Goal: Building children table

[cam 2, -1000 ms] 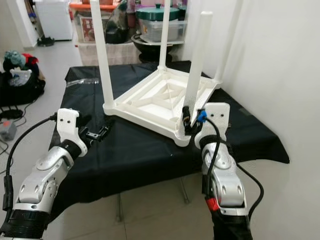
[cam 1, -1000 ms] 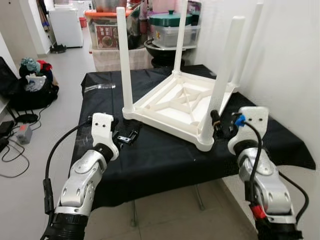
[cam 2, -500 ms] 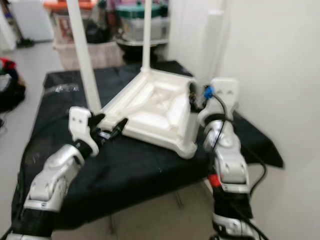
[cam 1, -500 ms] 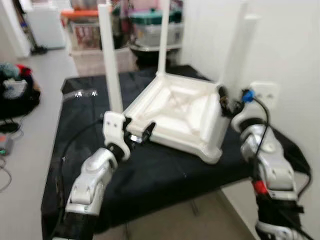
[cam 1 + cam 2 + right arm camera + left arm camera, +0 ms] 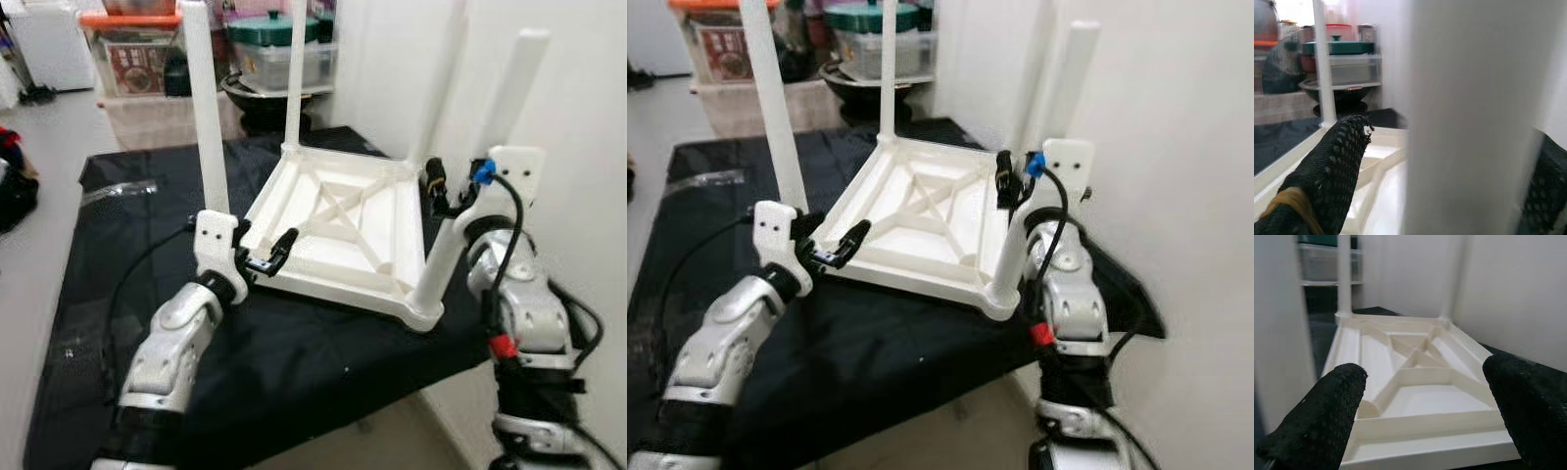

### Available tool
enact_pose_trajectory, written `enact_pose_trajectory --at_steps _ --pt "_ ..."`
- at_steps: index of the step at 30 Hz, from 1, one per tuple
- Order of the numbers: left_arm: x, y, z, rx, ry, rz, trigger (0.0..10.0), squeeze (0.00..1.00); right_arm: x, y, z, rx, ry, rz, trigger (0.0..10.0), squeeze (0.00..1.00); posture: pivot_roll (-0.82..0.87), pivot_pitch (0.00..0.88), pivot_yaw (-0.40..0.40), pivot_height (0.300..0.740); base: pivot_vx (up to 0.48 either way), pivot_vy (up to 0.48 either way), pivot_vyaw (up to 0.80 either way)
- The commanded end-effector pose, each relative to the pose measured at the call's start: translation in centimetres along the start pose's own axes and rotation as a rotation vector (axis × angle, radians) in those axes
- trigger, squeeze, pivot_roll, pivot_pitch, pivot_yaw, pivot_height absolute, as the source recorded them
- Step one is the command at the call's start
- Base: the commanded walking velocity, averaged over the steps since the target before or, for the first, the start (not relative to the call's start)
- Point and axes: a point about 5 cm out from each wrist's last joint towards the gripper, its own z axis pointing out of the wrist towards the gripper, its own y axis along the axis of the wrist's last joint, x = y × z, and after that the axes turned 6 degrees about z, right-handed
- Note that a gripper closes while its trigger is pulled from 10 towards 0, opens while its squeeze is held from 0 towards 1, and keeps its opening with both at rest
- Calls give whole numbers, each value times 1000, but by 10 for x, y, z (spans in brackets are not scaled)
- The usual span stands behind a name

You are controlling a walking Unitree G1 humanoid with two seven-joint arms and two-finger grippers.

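One white plastic children's table (image 5: pixel 343 230) lies upside down on a desk (image 5: pixel 294 352) draped in black cloth. Its four round, smooth legs point straight up, one at each corner. The underside is a shallow square tray of molded ribs that cross in an X at the centre.

The left gripper (image 5: pixel 263 257) sits at the table's near-left edge, beside the near-left leg (image 5: pixel 203 108). Its two black, nubbly fingers (image 5: pixel 1322 418) are spread apart with nothing between them, aimed across the ribbed underside.

The right gripper (image 5: pixel 438 192) is at the near-right leg (image 5: pixel 470 176), partway up. In the right wrist view its two mesh-textured fingers (image 5: pixel 1327 178) stand on either side of that leg; whether they press on it cannot be told.

Behind the desk stand stacked clear storage bins, one with a green lid (image 5: pixel 269 24).
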Motion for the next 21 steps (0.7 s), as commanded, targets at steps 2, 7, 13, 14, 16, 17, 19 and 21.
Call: enact_pose_trajectory --at_steps 2,7,13,14,16,17,19,21 --pt "3 -1 -3 7 17 15 10000 0 -11 -1 1 15 -60 1 0 0 63 0 -83 740 0 0 0" --pt "4 -2 -3 7 21 18 10000 0 -9 2 -2 -6 -38 31 0 0 61 0 -81 740 0 0 0" --pt "9 -2 -2 12 47 35 10000 0 1 5 -5 -9 58 56 0 0 67 0 -82 740 0 0 0" --pt "9 -2 -2 12 47 35 10000 0 1 5 -5 -9 58 56 0 0 67 0 -82 740 0 0 0" --pt "9 -3 -2 14 52 36 10000 0 2 6 -5 -9 69 54 0 0 66 0 -82 740 0 0 0" --pt "10 -3 -3 15 54 36 10000 0 2 7 -5 -13 78 50 0 0 66 0 -82 740 0 0 0" --pt "9 -3 -3 15 54 36 10000 0 2 9 -5 -19 84 45 0 0 66 0 -81 740 0 0 0" --pt "8 -3 -2 15 51 35 10000 0 4 16 -5 -69 128 11 0 0 68 0 -80 740 0 0 0"
